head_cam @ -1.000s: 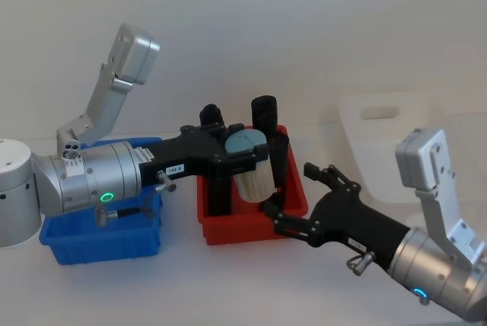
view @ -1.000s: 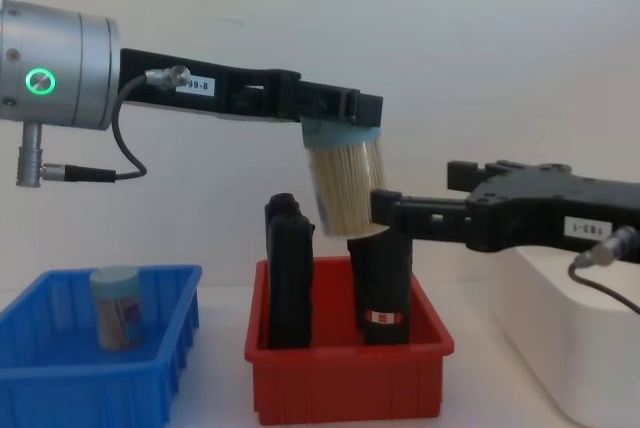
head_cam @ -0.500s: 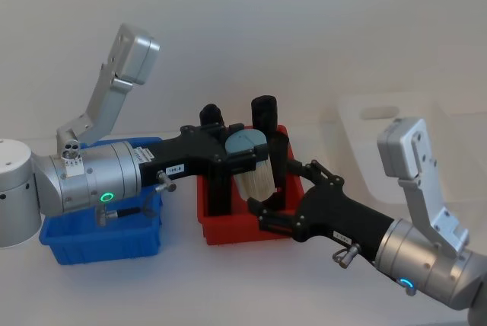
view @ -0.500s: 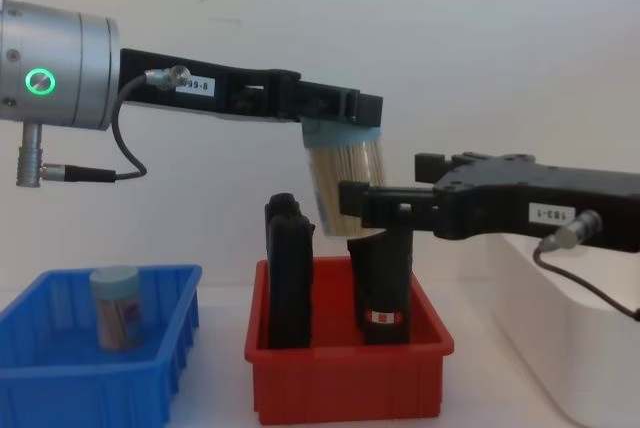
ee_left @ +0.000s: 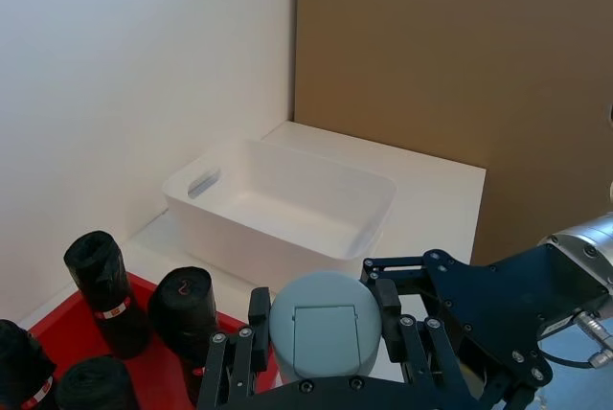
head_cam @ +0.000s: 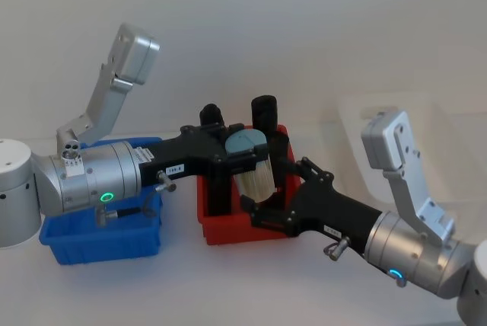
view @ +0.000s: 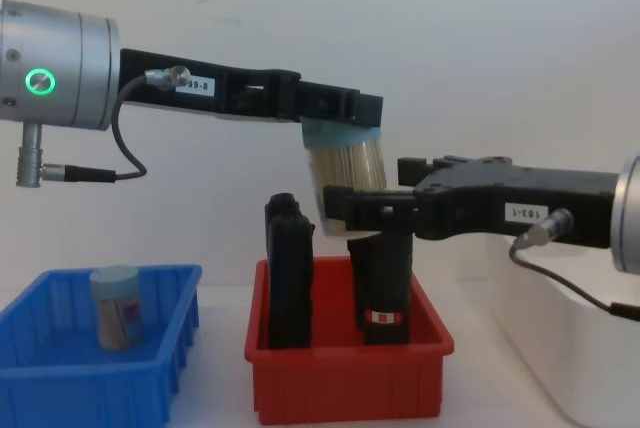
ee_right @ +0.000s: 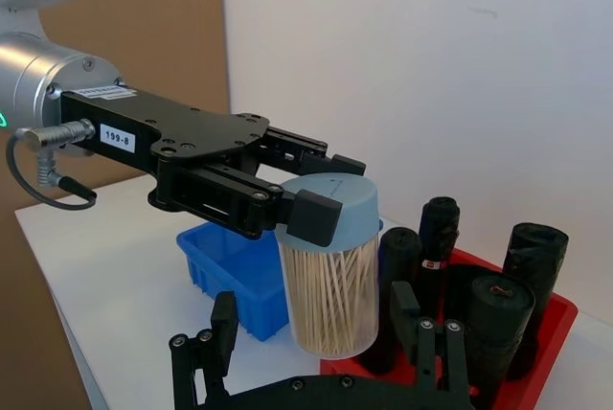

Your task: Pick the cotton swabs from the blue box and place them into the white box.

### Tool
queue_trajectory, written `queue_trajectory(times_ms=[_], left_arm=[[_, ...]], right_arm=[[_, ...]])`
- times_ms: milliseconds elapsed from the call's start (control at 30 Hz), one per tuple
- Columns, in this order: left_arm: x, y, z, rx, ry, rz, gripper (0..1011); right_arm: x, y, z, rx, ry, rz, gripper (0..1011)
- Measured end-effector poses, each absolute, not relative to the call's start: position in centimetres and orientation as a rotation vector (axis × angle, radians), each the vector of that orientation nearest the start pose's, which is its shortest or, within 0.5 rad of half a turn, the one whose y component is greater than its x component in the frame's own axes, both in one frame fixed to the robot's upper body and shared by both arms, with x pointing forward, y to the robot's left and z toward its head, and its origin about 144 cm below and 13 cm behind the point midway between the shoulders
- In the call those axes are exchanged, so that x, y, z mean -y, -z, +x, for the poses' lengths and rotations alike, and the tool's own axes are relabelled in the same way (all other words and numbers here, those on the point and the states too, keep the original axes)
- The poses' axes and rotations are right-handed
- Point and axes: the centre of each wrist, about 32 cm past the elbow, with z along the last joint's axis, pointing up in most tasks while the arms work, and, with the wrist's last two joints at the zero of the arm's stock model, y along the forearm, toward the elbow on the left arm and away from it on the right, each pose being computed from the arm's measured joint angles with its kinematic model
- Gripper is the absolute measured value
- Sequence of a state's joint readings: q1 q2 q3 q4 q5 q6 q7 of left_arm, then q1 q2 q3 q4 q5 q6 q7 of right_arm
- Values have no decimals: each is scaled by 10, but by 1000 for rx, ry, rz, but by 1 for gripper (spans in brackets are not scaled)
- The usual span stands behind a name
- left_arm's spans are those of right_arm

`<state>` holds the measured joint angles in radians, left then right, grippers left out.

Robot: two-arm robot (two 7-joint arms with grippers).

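The white box is the biggest thing on the table. It sits open on the robot's right, beyond the red bin and apart from it.

The left arm reaches in from the left, level and high above the table. The left gripper hangs over the red bin with its fingers pinched on the teal lid of a tub of cotton swabs. The right arm comes in from the right at a lower height. The right gripper has its fingers spread to either side of the lower half of that same tub. In the right wrist view a gap shows on each side of the tub. From the chest view it is hard to say whether a pad touches the clear wall, as the near finger covers that part.

The red bin stands in the middle of the table, with the blue box just beside it on the robot's left. The two are much the same size.

Tall black rolls stand upright in the red bin, their tops rising well above its rim.

The held tub hangs lid up and slightly tilted, above the rolls and clear of them, packed with swab sticks. A second tub stands upright inside the blue box, lid on.
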<state>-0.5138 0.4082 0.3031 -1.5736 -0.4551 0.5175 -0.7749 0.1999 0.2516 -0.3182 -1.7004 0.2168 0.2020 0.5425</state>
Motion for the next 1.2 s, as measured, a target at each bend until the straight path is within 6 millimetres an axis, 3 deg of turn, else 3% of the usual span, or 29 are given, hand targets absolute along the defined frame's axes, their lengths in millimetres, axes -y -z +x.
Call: queue_trajectory(times_ms=[500, 633, 1000, 1200], left_arm=[[-256, -1318, 559, -82, -531, 139, 661], [-256, -1318, 559, -82, -531, 139, 661], [-256, -1318, 559, -81, -532, 139, 661], [-256, -1318, 559, -81, -532, 139, 695]], right_arm=[[187, -1232, 501, 91, 693, -71, 1002], [187, -1233, 504, 93, 692, -74, 945], [185, -1233, 510, 98, 696, -80, 623], [185, -1233, 512, 100, 703, -82, 623]])
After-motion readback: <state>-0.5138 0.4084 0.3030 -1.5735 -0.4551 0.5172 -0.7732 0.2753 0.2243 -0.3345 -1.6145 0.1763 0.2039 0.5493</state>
